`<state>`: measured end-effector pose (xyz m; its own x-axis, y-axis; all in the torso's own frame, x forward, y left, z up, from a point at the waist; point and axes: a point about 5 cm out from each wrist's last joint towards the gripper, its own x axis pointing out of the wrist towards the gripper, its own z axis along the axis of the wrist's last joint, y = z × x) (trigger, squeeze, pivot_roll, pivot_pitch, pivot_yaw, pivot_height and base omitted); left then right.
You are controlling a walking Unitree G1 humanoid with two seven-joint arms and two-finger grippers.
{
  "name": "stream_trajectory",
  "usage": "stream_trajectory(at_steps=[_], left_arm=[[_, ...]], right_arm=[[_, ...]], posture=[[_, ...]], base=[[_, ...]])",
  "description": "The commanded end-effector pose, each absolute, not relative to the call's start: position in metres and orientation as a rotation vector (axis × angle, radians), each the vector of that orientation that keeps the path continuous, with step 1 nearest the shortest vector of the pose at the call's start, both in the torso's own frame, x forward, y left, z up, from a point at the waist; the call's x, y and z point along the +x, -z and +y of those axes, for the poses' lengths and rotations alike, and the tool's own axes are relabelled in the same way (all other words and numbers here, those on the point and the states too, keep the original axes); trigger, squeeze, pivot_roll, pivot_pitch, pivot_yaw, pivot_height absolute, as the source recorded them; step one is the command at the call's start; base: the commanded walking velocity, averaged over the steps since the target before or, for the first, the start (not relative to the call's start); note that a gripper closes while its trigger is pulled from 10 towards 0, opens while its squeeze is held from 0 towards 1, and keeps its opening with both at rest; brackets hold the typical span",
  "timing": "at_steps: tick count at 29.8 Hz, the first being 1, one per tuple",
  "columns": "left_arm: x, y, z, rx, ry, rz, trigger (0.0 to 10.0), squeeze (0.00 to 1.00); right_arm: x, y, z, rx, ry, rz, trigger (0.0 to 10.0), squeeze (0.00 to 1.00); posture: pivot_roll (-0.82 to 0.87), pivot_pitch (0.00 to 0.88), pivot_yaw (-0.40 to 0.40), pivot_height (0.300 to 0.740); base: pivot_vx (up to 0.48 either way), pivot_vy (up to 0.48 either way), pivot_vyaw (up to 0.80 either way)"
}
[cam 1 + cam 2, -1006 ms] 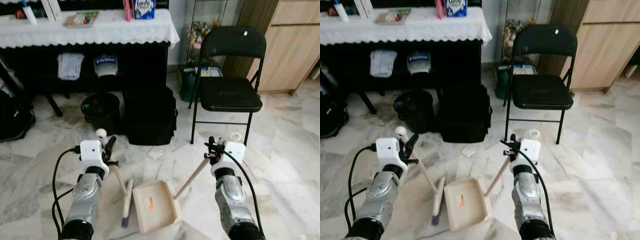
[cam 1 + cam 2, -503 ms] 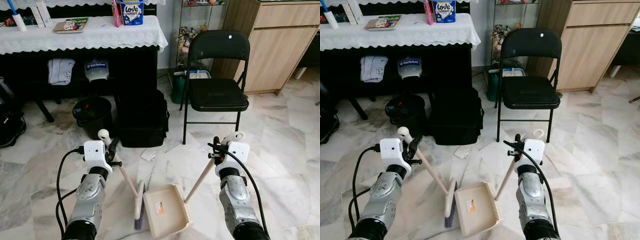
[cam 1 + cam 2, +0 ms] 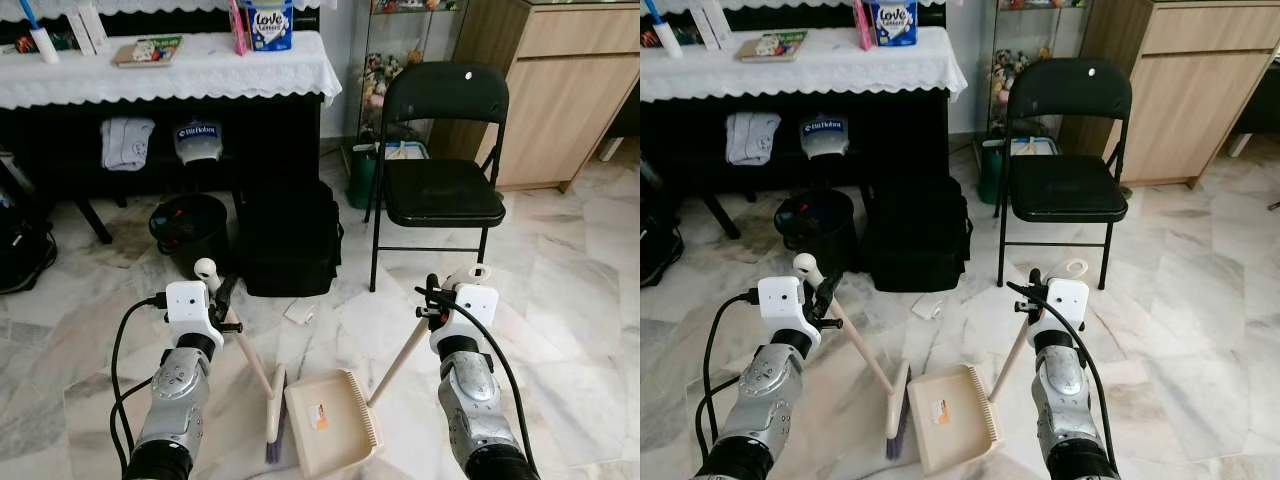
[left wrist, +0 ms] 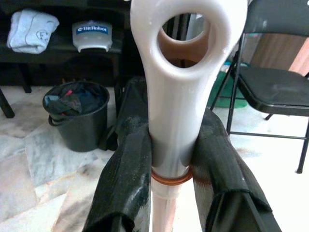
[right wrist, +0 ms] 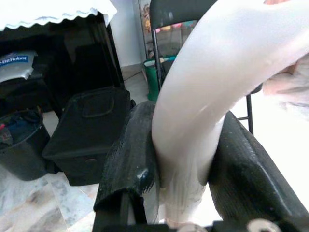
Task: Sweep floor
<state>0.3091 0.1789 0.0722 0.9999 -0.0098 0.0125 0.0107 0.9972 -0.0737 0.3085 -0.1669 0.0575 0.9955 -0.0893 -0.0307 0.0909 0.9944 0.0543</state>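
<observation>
Both jaws clamped, left gripper [image 3: 222, 300] on broom [image 3: 272, 407], right gripper [image 3: 432, 303] on dustpan [image 3: 330, 421]; best keep bristles low, stroking toward the pan's lip.

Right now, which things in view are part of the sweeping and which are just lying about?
In the job:
- broom, handle held in the left gripper
- dustpan, handle held in the right gripper
- scrap on the floor ahead, likely what gets swept

Lying about:
- chair
- black bag
- bucket
- table
- cabinet
</observation>
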Motion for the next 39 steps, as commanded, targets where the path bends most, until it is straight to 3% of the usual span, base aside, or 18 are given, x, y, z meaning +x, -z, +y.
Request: stream_trajectory(at_steps=[1,7,39], left_arm=[[0.3125,-0.0801,0.181,-0.056,0.003,-0.044,10.0,0.0],[0.3123,-0.081,0.1845,-0.054,-0.019,-0.052,10.0,0.0],[0.3124,-0.0828,0.1867,-0.047,-0.038,-0.062,10.0,0.0]], right_arm=[[0.3123,-0.0658,-0.1659,0.062,0.089,-0.009,10.0,0.0],[0.3116,-0.067,-0.1744,0.072,0.157,-0.019,10.0,0.0],[0.3113,-0.0669,-0.1709,0.053,0.133,-0.02,10.0,0.0]], posture=[[-0.04,0.039,0.023,0.74],[-0.04,0.039,0.023,0.74],[-0.04,0.045,0.021,0.74]], base=[[0.33,0.0,0.0],[0.331,0.0,0.0],[0.33,0.0,0.0]])
